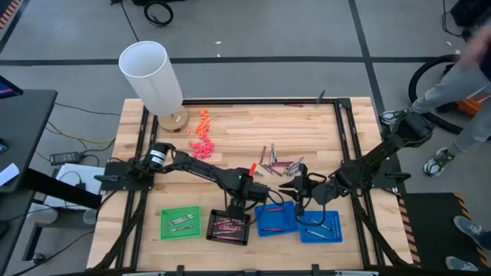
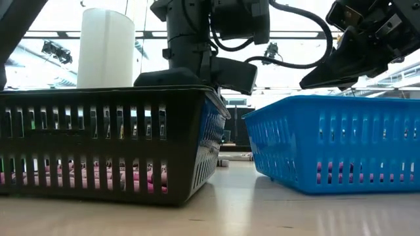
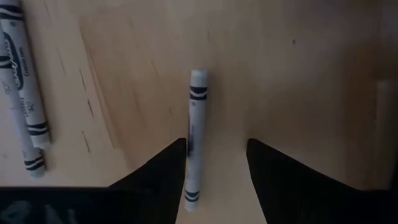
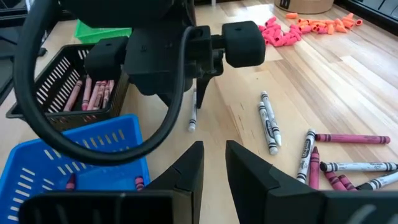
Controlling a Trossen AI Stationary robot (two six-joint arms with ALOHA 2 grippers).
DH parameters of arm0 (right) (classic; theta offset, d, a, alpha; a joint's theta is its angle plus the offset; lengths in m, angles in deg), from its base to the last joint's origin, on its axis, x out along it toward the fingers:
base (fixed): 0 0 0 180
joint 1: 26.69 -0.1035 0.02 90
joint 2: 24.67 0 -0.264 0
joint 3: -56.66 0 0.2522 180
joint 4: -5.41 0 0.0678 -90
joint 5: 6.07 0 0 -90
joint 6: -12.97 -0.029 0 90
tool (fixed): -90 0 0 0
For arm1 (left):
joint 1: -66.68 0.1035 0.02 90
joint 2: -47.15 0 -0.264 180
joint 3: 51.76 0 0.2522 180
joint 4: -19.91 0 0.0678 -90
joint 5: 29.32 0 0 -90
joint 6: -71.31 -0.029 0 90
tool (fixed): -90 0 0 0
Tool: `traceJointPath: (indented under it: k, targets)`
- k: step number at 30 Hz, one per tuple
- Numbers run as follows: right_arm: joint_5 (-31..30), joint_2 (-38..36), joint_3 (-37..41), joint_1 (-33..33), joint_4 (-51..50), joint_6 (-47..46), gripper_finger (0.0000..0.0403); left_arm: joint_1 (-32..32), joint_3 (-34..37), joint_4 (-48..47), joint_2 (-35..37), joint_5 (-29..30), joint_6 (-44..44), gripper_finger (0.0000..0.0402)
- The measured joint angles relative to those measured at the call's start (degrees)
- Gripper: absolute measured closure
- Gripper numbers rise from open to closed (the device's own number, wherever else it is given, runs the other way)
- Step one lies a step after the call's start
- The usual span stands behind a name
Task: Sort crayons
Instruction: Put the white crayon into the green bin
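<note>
I see four trays in a row along the table's (image 1: 230, 130) near edge: the leftmost tray (image 1: 180, 222), the second tray (image 1: 229, 227) just right of it, then two more trays (image 1: 298, 221) side by side. Crayons (image 1: 228, 225) lie in the second tray. Loose crayons (image 1: 278, 162) lie scattered behind the right trays. A cylinder (image 1: 153, 77) stands at the far left, with small pieces (image 1: 202, 138) beside it.

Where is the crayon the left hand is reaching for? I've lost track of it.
In the left wrist view, the silver-grey crayon lies on the bare table between the left hand's open fingers, two similar crayons off to one side.
</note>
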Motion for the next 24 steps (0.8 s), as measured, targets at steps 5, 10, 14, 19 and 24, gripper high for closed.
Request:
traceJointPath:
  k: [5,10,14,19,24]
  targets:
    - [0.0,0.0,0.0,0.0,-0.1,0.0,0.0325,0.1,0.0,0.0,0.0,0.0,-0.1,0.0221]
    - [0.0,0.0,0.0,0.0,0.0,0.0,0.0325,0.2,0.0,-0.4,0.3,-0.2,-1.5,0.0221]
    - [0.0,0.0,0.0,0.0,0.0,0.0,0.0325,0.2,-0.9,-2.8,0.3,-0.2,-1.6,0.0221]
    - [0.0,0.0,0.0,0.0,-0.1,0.0,0.0325,0.4,-1.2,-3.2,0.8,-0.2,-2.0,0.0221]
    - [0.0,0.0,0.0,0.0,-0.1,0.0,0.0325,1.4,-1.3,-2.9,0.9,-0.2,-3.1,0.0221]
